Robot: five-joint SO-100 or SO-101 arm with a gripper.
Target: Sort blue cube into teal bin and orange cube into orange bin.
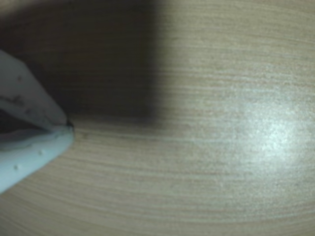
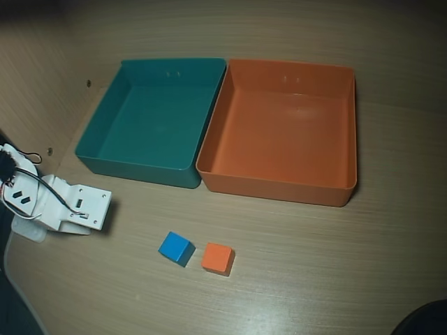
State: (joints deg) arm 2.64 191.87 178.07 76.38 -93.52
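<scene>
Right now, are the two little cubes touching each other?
Apart. The overhead view shows a thin strip of bare table between the blue cube and the orange cube.

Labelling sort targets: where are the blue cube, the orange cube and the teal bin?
blue cube [image 2: 174, 246], overhead view, its top face.
orange cube [image 2: 217, 256], overhead view, its top face.
teal bin [image 2: 150, 125], overhead view, its bare floor.

The table [image 2: 335, 279] is showing pale tan wood grain in fine streaks. The teal bin [image 2: 140, 162] is showing plain blue-green and the orange bin [image 2: 279, 188] plain orange. The blue cube [image 2: 174, 246] is showing bright matte blue, the orange cube [image 2: 217, 257] matching orange. The end effector [image 1: 69, 127] is showing white plastic with dark smudges.
</scene>
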